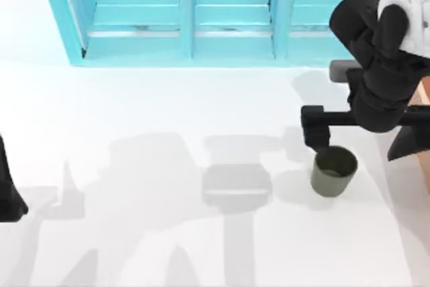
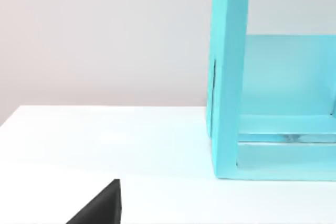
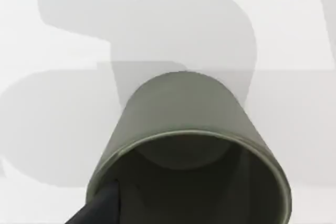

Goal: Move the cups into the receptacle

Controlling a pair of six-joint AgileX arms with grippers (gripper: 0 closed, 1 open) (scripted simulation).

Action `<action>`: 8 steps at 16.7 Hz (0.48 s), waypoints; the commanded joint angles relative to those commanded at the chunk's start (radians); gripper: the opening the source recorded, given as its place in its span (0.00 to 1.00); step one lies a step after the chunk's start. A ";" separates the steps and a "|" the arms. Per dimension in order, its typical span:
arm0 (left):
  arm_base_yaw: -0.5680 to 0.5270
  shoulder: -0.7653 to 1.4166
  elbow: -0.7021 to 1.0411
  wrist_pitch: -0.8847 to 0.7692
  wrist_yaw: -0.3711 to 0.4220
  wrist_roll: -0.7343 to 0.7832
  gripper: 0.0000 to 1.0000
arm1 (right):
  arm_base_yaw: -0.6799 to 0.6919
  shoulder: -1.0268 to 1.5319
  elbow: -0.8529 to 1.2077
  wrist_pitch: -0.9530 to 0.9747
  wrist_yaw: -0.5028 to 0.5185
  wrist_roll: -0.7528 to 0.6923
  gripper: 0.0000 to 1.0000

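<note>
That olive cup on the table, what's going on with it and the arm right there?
The right gripper is at the olive-grey cup, which stands upright on the white table toward its right side. In the right wrist view a dark fingertip reaches just inside the cup's rim. A sliver of the orange-tan box peeks out behind that arm. The left gripper sits parked at the table's left edge. The turquoise shelf unit stands at the back.

I count one cup, olive-grey, standing on one white table. One turquoise shelf unit shows three bays across in the top view. Of my two arms, one sits at the table's left edge and one at the right. One strip of an orange-tan box shows at the right edge.
</note>
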 joint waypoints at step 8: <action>0.000 0.000 0.000 0.000 0.000 0.000 1.00 | 0.003 0.034 -0.089 0.115 0.000 0.003 1.00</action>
